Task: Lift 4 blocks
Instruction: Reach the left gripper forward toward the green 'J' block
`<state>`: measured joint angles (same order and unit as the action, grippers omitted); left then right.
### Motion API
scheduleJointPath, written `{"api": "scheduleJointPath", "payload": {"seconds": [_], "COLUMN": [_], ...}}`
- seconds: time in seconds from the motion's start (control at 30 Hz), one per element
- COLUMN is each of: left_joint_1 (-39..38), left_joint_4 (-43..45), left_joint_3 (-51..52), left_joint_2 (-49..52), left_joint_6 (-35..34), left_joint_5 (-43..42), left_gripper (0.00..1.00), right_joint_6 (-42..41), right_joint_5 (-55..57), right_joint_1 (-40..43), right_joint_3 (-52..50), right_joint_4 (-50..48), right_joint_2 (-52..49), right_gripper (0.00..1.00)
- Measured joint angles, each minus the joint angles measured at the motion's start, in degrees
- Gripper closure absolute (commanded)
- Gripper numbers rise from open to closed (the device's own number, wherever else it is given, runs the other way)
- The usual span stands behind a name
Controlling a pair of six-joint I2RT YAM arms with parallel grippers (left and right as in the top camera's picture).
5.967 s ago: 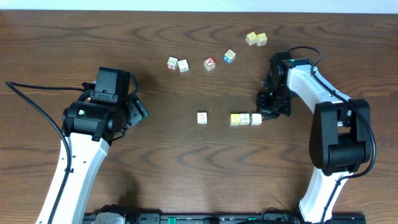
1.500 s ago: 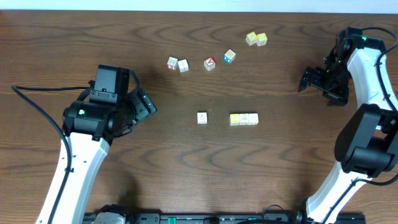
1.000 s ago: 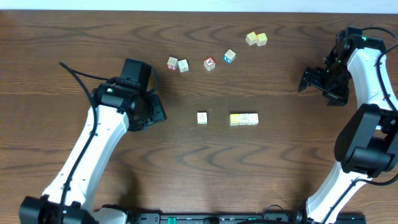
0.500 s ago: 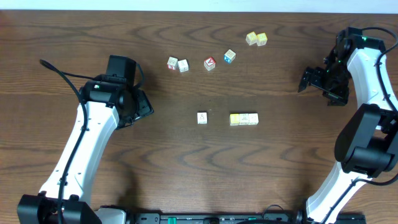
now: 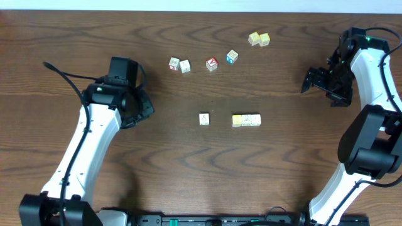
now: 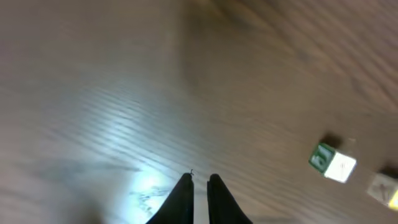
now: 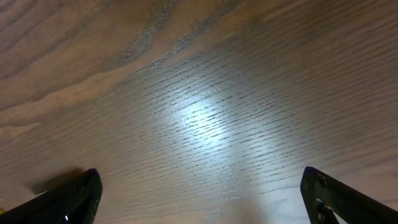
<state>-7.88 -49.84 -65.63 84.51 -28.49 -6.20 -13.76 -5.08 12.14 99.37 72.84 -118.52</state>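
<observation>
- A lone block (image 5: 204, 118) with a whitish top sits near the middle of the table (image 5: 188, 176). Nothing touches it.
- To its right, across a small gap, three more blocks stand in a tight row, side against side. The yellow block (image 5: 237, 120) is at the left end, followed by a whitish middle block (image 5: 247, 119) and a whitish end block (image 5: 257, 119).
- The left gripper (image 5: 143, 107) is left of centre in the overhead view, well apart from the lone block, with only bare wood between them.
- In the left wrist view the left gripper (image 6: 199, 178) has its fingers almost pressed together, with nothing between them.
- That view is blurred. The lone block (image 6: 333, 163) appears at lower right with a green mark on its side face, and the yellow block (image 6: 387, 190) is cut off by the right edge.
- The right gripper (image 5: 321, 88) is at the upper right of the overhead view, well apart from the row. Only bare wood lies between it and the end block.
- In the right wrist view the right gripper (image 7: 200, 190) has its jaws spread wide and empty over wood with a patch of glare.
- Other cubes lie higher in the overhead frame, off the line from either gripper to the blocks:
  - a cube pair (image 5: 179, 64)
  - a red cube (image 5: 211, 64)
  - a blue cube (image 5: 232, 57)
  - a yellow-green pair (image 5: 259, 39) at the top
- A black cable (image 5: 63, 75) loops out from the left arm toward the left edge.
</observation>
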Motion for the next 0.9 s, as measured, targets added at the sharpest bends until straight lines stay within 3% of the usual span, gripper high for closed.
{"api": "scheduleJointPath", "payload": {"seconds": [0.33,0.67,0.9], "left_joint_1": [-0.04,-0.04,-2.08], "left_joint_4": [11.56,28.04,34.86], "left_joint_3": [10.71,20.33,20.98], "left_joint_2": [2.08,2.12,2.14], "left_joint_6": [4.39,3.02,0.11], "left_joint_5": [-16.17,-22.64,-24.96], "left_gripper": [0.92,0.93,0.92], "right_joint_6": [0.0,0.0,0.0], "right_joint_5": [-0.02,-0.02,-0.02], "right_joint_1": [0.0,0.0,0.0], "right_joint_3": [0.0,0.0,0.0], "right_joint_4": [0.0,0.0,0.0], "right_joint_2": [0.0,0.0,0.0], "right_gripper": [0.01,0.01,0.01]}}
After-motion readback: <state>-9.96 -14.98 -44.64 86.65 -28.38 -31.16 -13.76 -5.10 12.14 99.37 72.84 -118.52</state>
